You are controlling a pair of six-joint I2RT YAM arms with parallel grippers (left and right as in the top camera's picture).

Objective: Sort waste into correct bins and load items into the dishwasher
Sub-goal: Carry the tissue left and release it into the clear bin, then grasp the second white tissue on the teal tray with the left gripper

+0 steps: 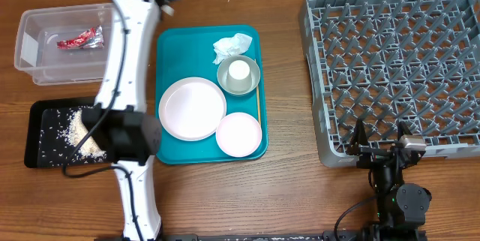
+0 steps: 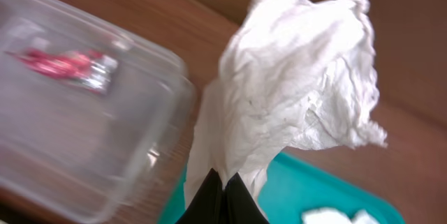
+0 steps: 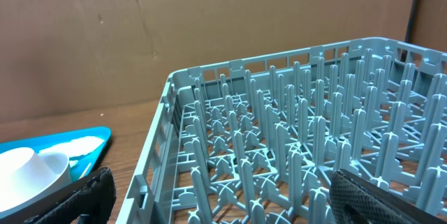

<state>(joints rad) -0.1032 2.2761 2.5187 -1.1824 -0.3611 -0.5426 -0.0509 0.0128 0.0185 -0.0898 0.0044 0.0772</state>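
Observation:
My left gripper point(image 2: 225, 182) is shut on a crumpled white napkin point(image 2: 300, 77), held up between the clear tub point(image 2: 84, 140) and the teal tray point(image 2: 321, 189). A red wrapper point(image 1: 80, 40) lies in the clear tub point(image 1: 37, 53). The black tray point(image 1: 41, 125) holds rice crumbs point(image 1: 79, 132). On the teal tray point(image 1: 169, 53) are another napkin point(image 1: 232, 46), a white cup point(image 1: 239, 74) in the grey-rimmed bowl point(image 1: 255, 85), the white plate point(image 1: 192, 108), the pinkish dish point(image 1: 239, 134) and the wooden stick point(image 1: 259, 104). My right gripper point(image 1: 382, 140) is open and empty at the front edge of the grey rack point(image 1: 397, 61).
The left arm point(image 1: 124, 68) stretches from the front edge across the black tray to the back, between tub and teal tray. The rack's near wall point(image 3: 160, 161) stands beneath the right fingers. A brown wall rises behind the table.

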